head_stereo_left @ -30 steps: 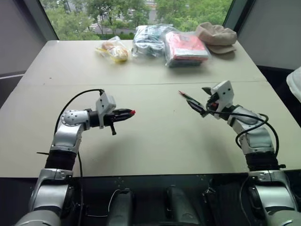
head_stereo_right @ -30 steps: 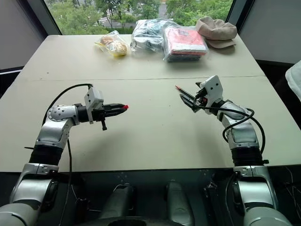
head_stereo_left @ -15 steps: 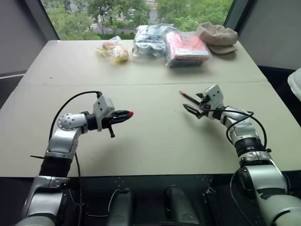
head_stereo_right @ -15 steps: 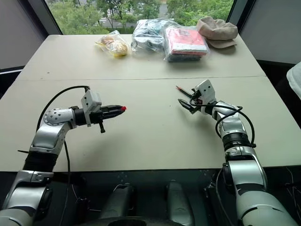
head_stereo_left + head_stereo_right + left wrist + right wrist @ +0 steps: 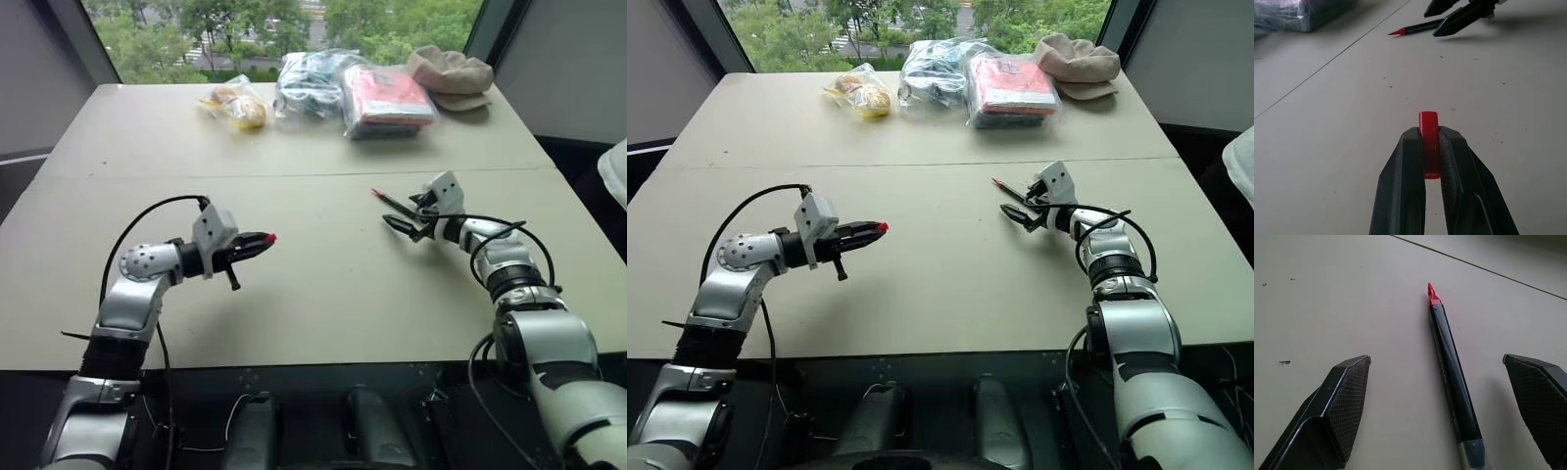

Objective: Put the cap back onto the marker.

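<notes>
The marker lies flat on the tabletop, uncapped, its red tip pointing away from the right pincer. That pincer is released, its two fingers spread wide to either side of the marker's barrel, touching neither side of it in the right wrist view. The cap sits well apart to the left, clenched between the fingers of the left pincer, with its red end poking out past the fingertips. Between cap and marker runs a broad stretch of bare tabletop.

Along the far edge, near the window, lie a small bag of yellow food, a clear plastic bag of dark items, a wrapped red package and a beige cap-like hat, all well away from both pincers.

The left wrist view adds the cap's seating between the pads and, beyond it, the marker's tip beside the right pincer. The right wrist view adds the marker's clear end section nearest the wrist.
</notes>
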Tool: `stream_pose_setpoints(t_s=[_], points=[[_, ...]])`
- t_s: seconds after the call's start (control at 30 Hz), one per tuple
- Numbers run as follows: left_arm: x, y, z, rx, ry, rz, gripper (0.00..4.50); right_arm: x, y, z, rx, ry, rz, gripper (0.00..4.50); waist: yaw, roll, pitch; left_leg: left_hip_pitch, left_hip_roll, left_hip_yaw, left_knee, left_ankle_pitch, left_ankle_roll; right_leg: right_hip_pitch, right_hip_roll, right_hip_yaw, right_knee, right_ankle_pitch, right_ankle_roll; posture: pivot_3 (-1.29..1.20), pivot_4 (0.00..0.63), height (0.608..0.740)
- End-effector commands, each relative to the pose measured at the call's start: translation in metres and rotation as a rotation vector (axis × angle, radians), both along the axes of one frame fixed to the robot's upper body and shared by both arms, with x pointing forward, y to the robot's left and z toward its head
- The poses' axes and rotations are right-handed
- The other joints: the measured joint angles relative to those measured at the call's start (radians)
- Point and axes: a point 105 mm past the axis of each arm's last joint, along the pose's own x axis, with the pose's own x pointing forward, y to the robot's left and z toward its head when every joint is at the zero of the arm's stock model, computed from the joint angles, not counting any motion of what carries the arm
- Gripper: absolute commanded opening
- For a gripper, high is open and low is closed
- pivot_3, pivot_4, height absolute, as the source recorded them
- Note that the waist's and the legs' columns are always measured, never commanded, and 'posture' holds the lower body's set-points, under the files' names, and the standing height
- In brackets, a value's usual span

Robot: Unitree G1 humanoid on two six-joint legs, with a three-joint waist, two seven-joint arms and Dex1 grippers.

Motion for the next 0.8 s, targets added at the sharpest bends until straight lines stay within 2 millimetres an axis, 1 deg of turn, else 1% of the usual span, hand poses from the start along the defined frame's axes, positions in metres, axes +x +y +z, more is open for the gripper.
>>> stream_pose_setpoints(t_s=[0.03, 0.63, 0.73, 0.8], points=[[-0.003, -0.005, 0.013, -0.017, -0.053, -0.014, 0.02, 0.006, -0.001, 0.017, 0.029, -0.033, -0.011, 4.5, 0.0, 0.0, 0.0, 0.0, 0.0, 0.0, 0.0, 0.0, 0.0, 0.0, 0.0, 0.0, 0.0, 0.0, 0.0, 0.0, 0.15, 0.74], [0.0, -0.008, 0.016, -0.008, -0.07, -0.015, 0.02, -0.002, 0.005, -0.004, -0.013, 0.044, 0.039, 4.5, 0.0, 0.0, 0.0, 0.0, 0.0, 0.0, 0.0, 0.0, 0.0, 0.0, 0.0, 0.0, 0.0, 0.0, 0.0, 0.0, 0.15, 0.74], [0.0, -0.008, 0.016, -0.008, -0.073, -0.015, 0.0, -0.002, 0.005, -0.005, -0.012, 0.047, 0.041, 3.63, -0.001, 0.0, 0.0, 0.0, 0.0, 0.0, 0.0, 0.0, 0.0, 0.0, 0.0, 0.0, 0.0, 0.0, 0.0, 0.0, 0.15, 0.74], [0.001, -0.009, 0.016, -0.008, -0.074, -0.015, 0.0, -0.002, 0.005, -0.005, -0.013, 0.047, 0.041, 2.67, -0.002, 0.0, 0.0, 0.0, 0.0, 0.0, 0.0, 0.0, 0.0, 0.0, 0.0, 0.0, 0.0, 0.0, 0.0, 0.0, 0.15, 0.74]])
